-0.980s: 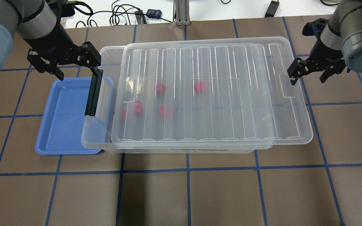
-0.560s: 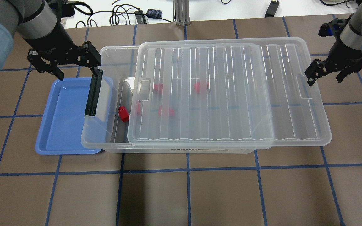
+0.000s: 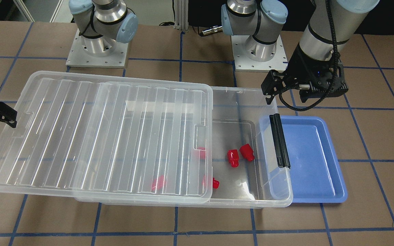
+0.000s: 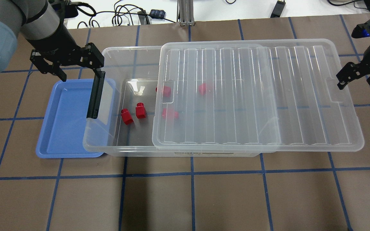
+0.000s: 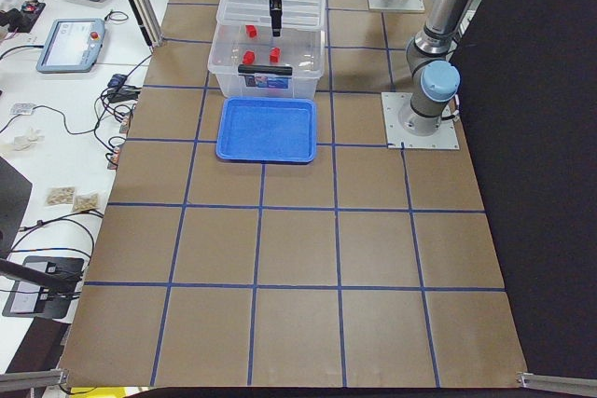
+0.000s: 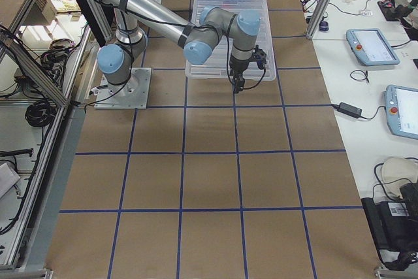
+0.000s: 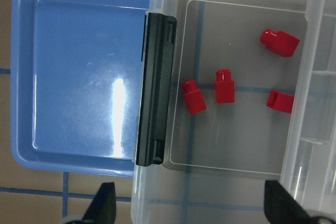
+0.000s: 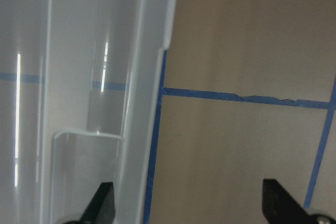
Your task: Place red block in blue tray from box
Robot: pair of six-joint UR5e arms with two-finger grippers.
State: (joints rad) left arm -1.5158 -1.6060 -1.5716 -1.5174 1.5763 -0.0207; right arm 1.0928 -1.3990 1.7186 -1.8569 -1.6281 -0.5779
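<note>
The clear box (image 4: 99, 147) holds several red blocks. Two red blocks (image 4: 127, 116) (image 4: 140, 110) lie uncovered at its left end; the others show blurred under the ribbed lid (image 4: 252, 96). The lid lies slid to the right and overhangs the box's right end. The blue tray (image 4: 63, 128) sits empty against the box's left end, by the black latch bar (image 4: 95, 96). My left gripper (image 4: 82, 76) is open and empty above the latch end, and its wrist view shows the red blocks (image 7: 193, 97) below. My right gripper (image 4: 356, 84) is open, straddling the lid's right rim (image 8: 142, 129).
Cables and a metal post (image 4: 185, 12) lie beyond the table's far edge. Both arm bases (image 3: 97, 48) stand behind the box in the front-facing view. Brown mat with blue grid lines (image 4: 191, 173) runs in front of the box.
The lid has slid to the right together with my right gripper, uncovering the box's left end and two red blocks. My left gripper has stayed in place.
</note>
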